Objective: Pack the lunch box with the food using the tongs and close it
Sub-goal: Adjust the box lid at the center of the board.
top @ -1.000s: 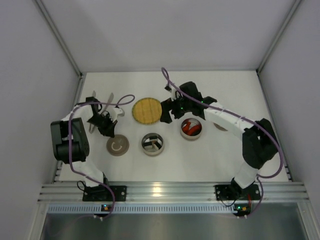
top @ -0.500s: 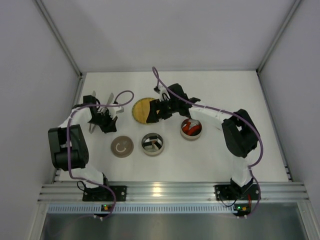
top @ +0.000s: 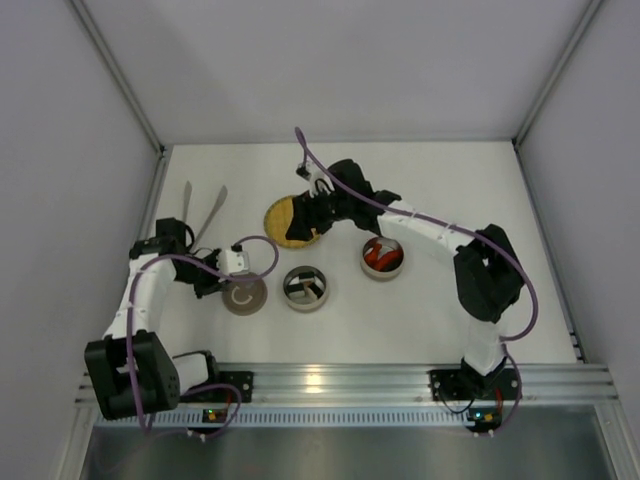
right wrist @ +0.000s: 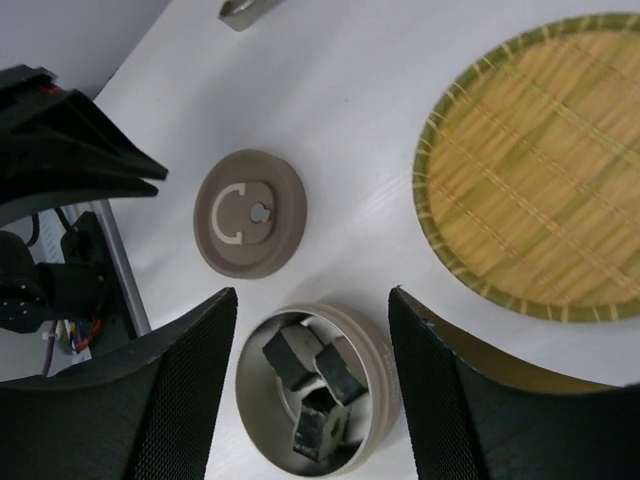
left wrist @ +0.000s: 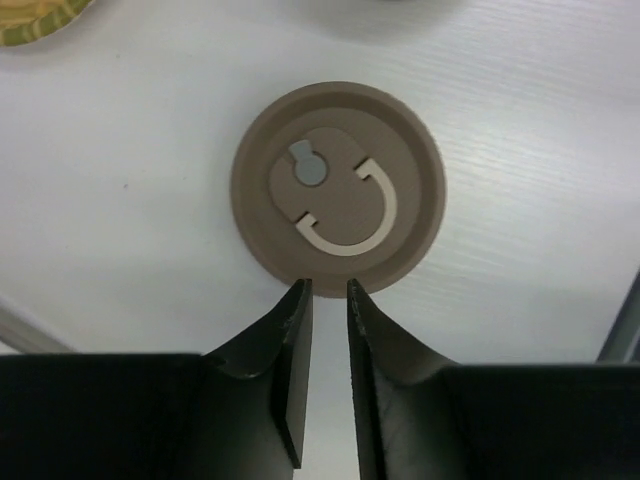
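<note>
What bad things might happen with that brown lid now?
The left gripper has its fingers nearly together at the edge of the flat lid, so it may shove the lid instead of lifting it. A shoved lid might bump the open tin holding the rolls beside it.

Overhead from behind, taking in the whole table (top: 450,180); wrist views close, facing down, sharing the brown lid (left wrist: 338,190).
</note>
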